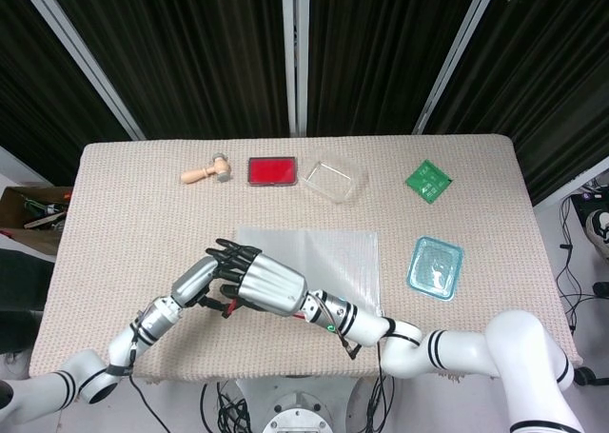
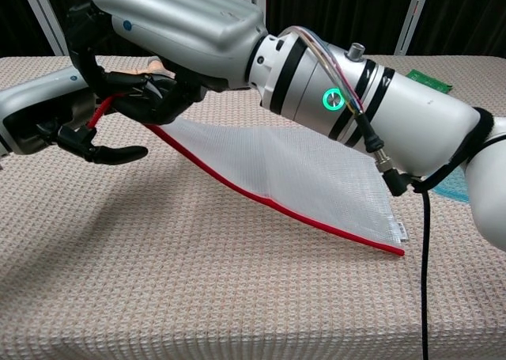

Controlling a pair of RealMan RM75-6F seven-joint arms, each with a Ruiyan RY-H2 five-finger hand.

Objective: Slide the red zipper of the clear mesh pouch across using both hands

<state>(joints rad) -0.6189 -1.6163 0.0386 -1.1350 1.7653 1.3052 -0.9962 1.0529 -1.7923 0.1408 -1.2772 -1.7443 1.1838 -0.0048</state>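
**Pouch corner lifted, pull tab may slip**

Head view: the clear mesh pouch with red zipper edge (image 1: pixel 324 262) lies mid-bench; the right hand (image 1: pixel 271 285) and left hand (image 1: pixel 205 279) meet at its near left corner.

Chest view: right fingers (image 2: pixel 158 91) clamp the raised corner, left fingers (image 2: pixel 118 152) curl near the red pull cord (image 2: pixel 99 115); whether they hold it I cannot tell. A loose pinch could slip, or the pouch could drag across the bench

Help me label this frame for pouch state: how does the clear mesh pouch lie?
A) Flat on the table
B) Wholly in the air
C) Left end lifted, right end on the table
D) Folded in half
C: in the chest view the mesh pouch slopes up from the table toward the right hand at its left end.
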